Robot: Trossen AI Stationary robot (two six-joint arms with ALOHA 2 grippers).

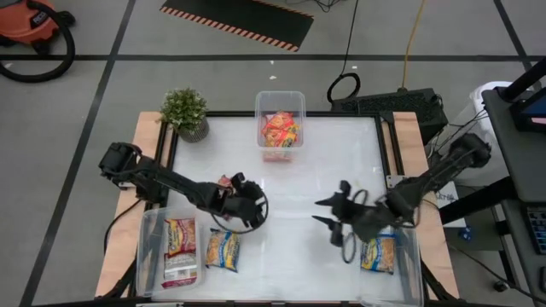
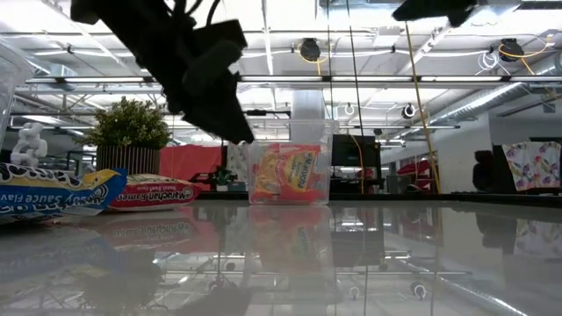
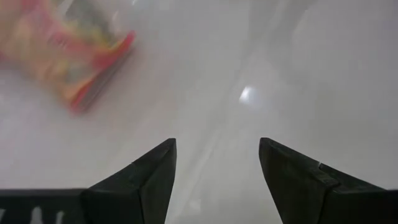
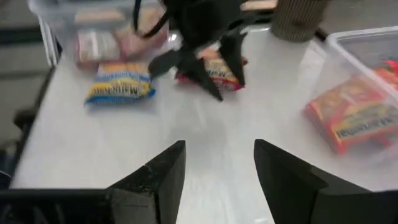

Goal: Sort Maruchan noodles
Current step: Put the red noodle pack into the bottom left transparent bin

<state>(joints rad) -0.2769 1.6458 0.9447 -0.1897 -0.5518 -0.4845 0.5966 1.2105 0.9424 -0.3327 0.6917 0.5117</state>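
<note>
Left gripper spread, nothing held, above bare table beside a red packet near its fingers. Right gripper likewise spread, nothing between, near table centre. Red-orange packets inside far clear bin; two packets in left bin; yellow-blue packet just beside it; another yellow packet by the right arm.

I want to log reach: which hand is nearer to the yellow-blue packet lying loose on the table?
The left hand hangs close beside the yellow-blue packet. The right hand is across the table, farther away.
</note>
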